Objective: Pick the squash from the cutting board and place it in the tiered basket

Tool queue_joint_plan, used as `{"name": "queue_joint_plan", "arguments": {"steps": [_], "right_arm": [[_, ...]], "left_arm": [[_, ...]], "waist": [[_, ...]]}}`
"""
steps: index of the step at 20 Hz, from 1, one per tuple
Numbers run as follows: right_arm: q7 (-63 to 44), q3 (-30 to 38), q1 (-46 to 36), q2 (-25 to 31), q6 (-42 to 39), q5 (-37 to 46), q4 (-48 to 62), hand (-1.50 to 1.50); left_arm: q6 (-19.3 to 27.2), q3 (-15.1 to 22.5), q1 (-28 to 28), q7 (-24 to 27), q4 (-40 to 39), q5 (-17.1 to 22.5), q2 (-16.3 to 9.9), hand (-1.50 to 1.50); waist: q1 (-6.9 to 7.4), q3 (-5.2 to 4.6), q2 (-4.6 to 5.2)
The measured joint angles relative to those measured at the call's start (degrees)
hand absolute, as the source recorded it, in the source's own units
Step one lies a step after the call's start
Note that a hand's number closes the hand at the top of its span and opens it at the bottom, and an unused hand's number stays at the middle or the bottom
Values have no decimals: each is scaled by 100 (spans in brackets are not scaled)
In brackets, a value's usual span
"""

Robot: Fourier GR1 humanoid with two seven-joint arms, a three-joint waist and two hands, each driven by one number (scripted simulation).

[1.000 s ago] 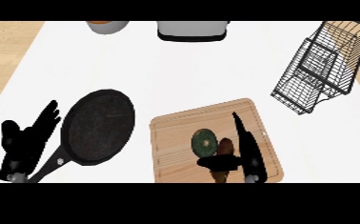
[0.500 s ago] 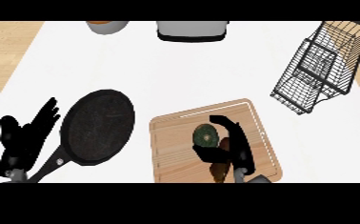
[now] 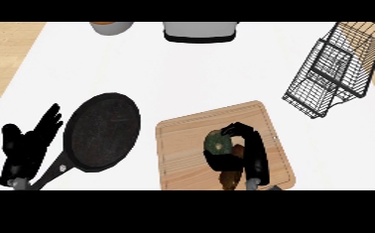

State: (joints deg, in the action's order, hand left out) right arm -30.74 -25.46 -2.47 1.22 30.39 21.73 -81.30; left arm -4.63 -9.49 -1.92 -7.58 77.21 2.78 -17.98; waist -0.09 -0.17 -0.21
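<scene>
- While the right hand (image 3: 245, 150) curls over the squash (image 3: 218, 141), the grasp step is in hand; the lift is judged not yet begun.
- Squash location: on the cutting board (image 3: 183, 152), toward its middle. It appears as a dark green round body, partly hidden by the hand.
- Right hand state: fingers bent round the far side of the squash, with black parts of the hand also on its near side, so the hand appears to be closing round it. Whether contact is complete on every side cannot be told from the head view.
- A brownish patch shows just below the squash, under the hand; what it is cannot be told.
- Left hand (image 3: 29, 145) state: fingers apart and straight, holding nothing, resting at the view's left edge beside the handle of the black frying pan (image 3: 102, 130).
- Destination: the tiered basket (image 3: 333, 73), a dark wire frame, stands at the counter's (image 3: 183, 73) right side, well apart from the cutting board, beyond its far right corner.
- Next move, as a judgement: raise the squash straight off the board, carry it rightward and away from the robot, and clear the basket's wire rim before lowering it into a tier.
- Caution: the round body may roll in the hand if lifted before the fingers enclose it.
</scene>
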Motion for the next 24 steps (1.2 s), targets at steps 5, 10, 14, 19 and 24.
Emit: {"name": "queue_joint_plan", "arguments": {"steps": [5, 10, 14, 19, 24], "right_arm": [[-966, -44, -341, -1, 275, 896, -26, 150], [-2138, 139, -1755, 70, -72, 2127, 968, 150], [-2953, 294, -2920, 25, -441, 3129, 1604, 150], [-3590, 510, -4290, -22, -903, 4333, 2208, 150], [-3981, 849, -5465, -46, -1282, 5087, 2705, 150]], "left_arm": [[-91, -10, -89, 53, 60, -13, 15, 0], [-166, 116, 82, 0, 96, -66, 1, 0], [-153, 171, 151, -29, 69, -103, 39, 0], [-127, 138, 229, -111, -1, -101, 25, 0], [-147, 119, 239, -139, -37, -77, 28, 0]], "waist": [[72, 0, 17], [349, -45, 77], [398, -51, 48], [330, -37, 2], [298, -16, 6]]}}
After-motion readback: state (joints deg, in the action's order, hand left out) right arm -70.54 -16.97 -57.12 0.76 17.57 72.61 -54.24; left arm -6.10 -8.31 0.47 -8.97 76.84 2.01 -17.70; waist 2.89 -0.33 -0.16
